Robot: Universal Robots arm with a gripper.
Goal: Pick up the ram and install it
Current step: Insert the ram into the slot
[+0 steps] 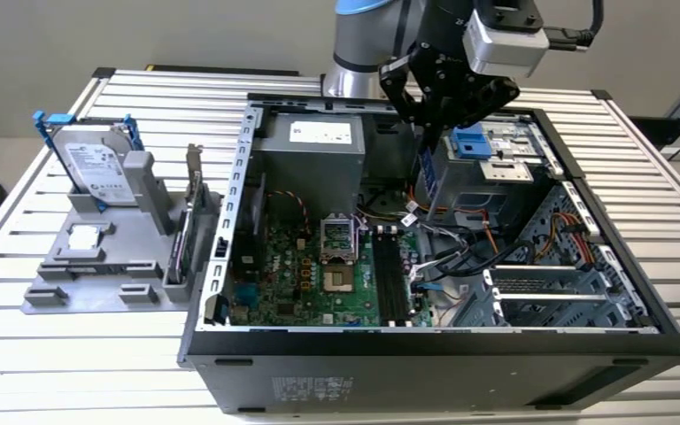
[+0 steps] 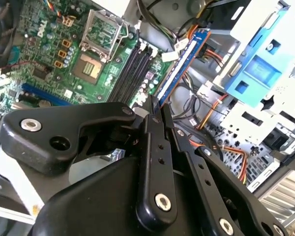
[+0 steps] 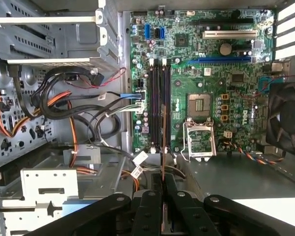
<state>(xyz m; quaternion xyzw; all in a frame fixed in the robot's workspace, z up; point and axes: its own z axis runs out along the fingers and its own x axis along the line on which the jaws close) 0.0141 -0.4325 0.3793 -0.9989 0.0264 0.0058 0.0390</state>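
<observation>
Slatted white desk (image 1: 81,372) bears an open black case (image 1: 435,376); over it, hand (image 2: 155,109) clamps long blue-faced ram (image 2: 182,61); likely mid-carry; black slots (image 3: 154,103) demand alignment.

I am pinching the ram (image 3: 162,167) edge-on in my gripper (image 3: 162,186), hanging beside the motherboard (image 3: 206,73), the thin edge pointing along the black memory slots (image 3: 159,103).

legible txt: DELL on the motherboard
</observation>
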